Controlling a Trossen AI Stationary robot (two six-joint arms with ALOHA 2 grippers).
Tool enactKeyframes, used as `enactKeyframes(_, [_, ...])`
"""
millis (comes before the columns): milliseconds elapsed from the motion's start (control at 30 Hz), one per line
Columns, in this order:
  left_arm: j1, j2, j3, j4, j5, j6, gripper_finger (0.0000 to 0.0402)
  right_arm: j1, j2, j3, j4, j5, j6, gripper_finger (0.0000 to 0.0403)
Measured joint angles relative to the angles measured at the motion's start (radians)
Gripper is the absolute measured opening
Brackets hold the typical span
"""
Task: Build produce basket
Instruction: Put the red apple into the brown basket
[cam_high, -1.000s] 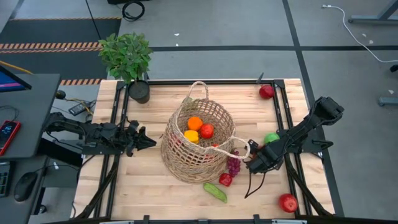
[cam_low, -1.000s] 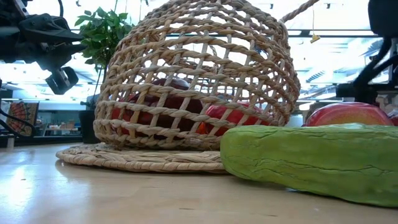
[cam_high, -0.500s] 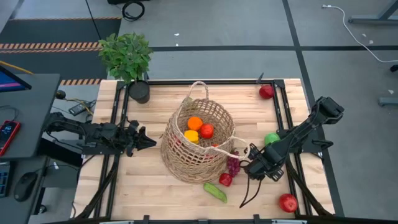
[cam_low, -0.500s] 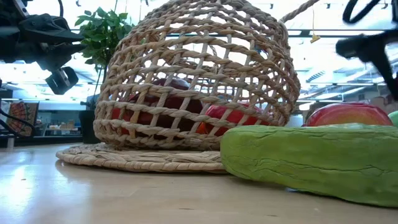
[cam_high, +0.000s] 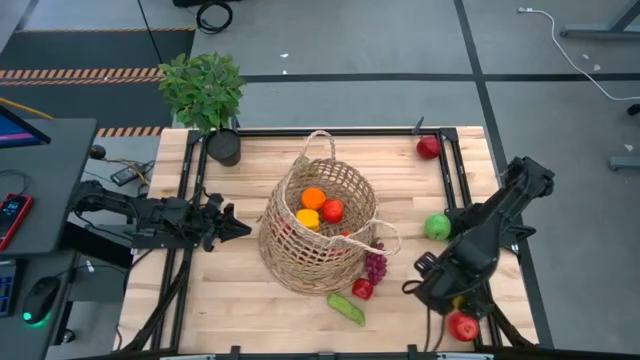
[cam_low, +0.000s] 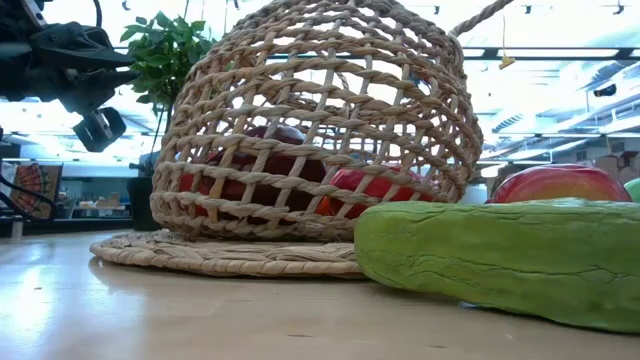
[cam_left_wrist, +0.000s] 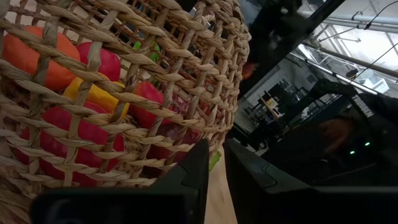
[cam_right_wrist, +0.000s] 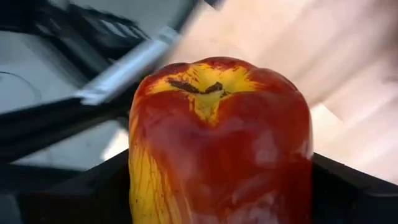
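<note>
Tan wicker basket (cam_high: 318, 228) sits mid-table, tilted, holding an orange (cam_high: 313, 198), a yellow pepper (cam_high: 308, 219) and a red fruit (cam_high: 332, 210). Just beside its near-right edge lie purple grapes (cam_high: 375, 266), a small red pepper (cam_high: 362, 289) and the green cucumber (cam_high: 346, 308). Green apple (cam_high: 437, 226) is right of the basket, apart from it. One red apple (cam_high: 428, 147) at the far right corner. Right gripper (cam_high: 452, 305) is down at the near right corner, right over another red apple (cam_right_wrist: 217, 143); wrist view shows that apple filling the space between the dark fingers, but I cannot tell if they are clamped on it or just around it. Left gripper (cam_high: 238, 227) waits left of the basket, fingers nearly together, holding nothing. Potted plant (cam_high: 205, 90) at the far left corner.
</note>
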Motion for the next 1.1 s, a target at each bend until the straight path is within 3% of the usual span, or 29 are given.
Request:
enactKeyframes(300, [0.000, 0.000, 0.000, 0.000, 0.000, 0.000, 0.0061, -0.075, 0.000, 0.425, -0.127, 0.001, -0.044, 0.0346])
enactKeyframes(533, [0.000, 0.000, 0.000, 0.000, 0.000, 0.000, 0.0059, -0.208, -0.001, 0.668, -0.130, 0.197, -0.178, 0.0346])
enactKeyframes(633, [0.000, 0.000, 0.000, 0.000, 0.000, 0.000, 0.0062, -0.276, -0.002, 0.702, -0.056, 0.329, -0.280, 0.0346])
enactKeyframes(700, [0.000, 0.000, 0.000, 0.000, 0.000, 0.000, 0.0063, -0.329, -0.001, 0.705, -0.007, 0.361, -0.344, 0.0346])
enactKeyframes(967, [0.000, 0.000, 0.000, 0.000, 0.000, -0.001, 0.0058, -0.536, 0.000, 0.706, 0.132, 0.313, -0.392, 0.0346])
enactKeyframes(1100, [0.000, 0.000, 0.000, 0.000, 0.000, 0.000, 0.0062, -0.638, -0.001, 0.682, 0.190, 0.291, -0.327, 0.0346])
